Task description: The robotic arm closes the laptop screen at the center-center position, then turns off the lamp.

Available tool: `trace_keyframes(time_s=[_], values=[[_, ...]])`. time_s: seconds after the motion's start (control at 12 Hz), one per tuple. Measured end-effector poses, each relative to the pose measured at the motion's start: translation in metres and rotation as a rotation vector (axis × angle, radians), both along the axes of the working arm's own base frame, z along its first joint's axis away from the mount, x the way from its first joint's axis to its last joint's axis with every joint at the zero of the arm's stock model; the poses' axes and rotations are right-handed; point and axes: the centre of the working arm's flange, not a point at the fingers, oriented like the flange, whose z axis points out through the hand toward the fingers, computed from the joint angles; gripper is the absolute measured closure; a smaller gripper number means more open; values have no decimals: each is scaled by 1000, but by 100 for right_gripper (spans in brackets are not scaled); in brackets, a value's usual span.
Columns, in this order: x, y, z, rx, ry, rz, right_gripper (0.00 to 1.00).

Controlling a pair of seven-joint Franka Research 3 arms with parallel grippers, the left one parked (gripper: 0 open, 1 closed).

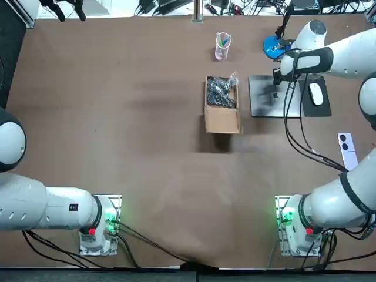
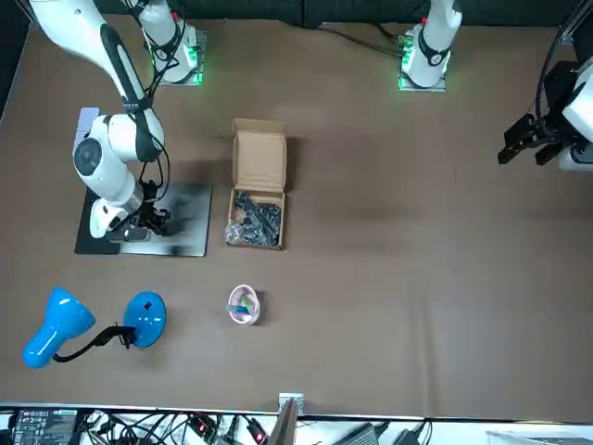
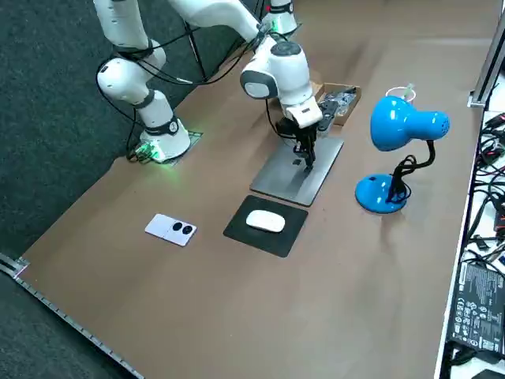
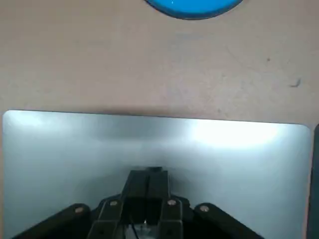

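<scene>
Top view: the laptop (image 1: 261, 103) lies folded flat on the worktop with the claw (image 1: 276, 88) planted on its lid, and the lamp (image 1: 272, 47) stands near its far edge. Front view: a low sweep toward the lamp could drag the laptop along. Right side view: the wrist might knock the lamp's raised head and tip it. Right wrist view: the fingers (image 4: 135, 191) are pinched together, holding nothing, tips on the lid.

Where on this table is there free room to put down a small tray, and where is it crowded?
Free: the table left of the cardboard box, and the strip between box and arm bases. Crowded: far right, where the right end effector sits on the laptop beside lamp and mouse.
</scene>
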Motion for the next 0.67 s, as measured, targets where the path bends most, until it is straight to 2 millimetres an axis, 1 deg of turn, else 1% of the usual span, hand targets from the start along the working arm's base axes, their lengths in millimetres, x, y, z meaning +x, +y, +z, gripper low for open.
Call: trace_keyframes(time_s=[0.25,0.5,0.67], values=[[4,0,-10,1,11,-1,98],[13,0,0,2,-9,-1,98],[20,1,10,2,-7,0,98]])
